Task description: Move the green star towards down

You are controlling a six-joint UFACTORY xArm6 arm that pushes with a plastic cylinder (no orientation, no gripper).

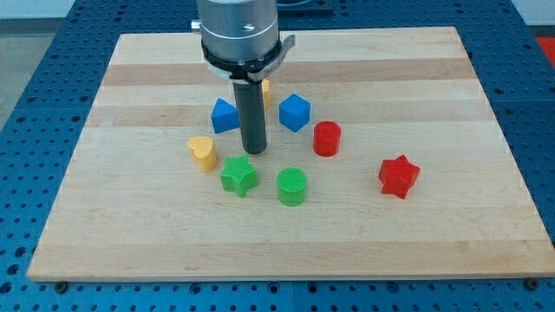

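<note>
The green star-shaped plastic block [238,176] lay near the middle of the wooden table [130,234], just left of a green cylindrical block [292,186]. My tip [254,152] stood just above the star, on its far-edge side; the arm carried no gripper. The approach was not yet complete, so the next move called for a small shift left and toward the table's bottom edge.

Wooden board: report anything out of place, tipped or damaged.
Nothing stands out. All blocks sit flat on the wooden board; my tip rests just above the green star block. A yellow block is mostly hidden behind the rod.
</note>
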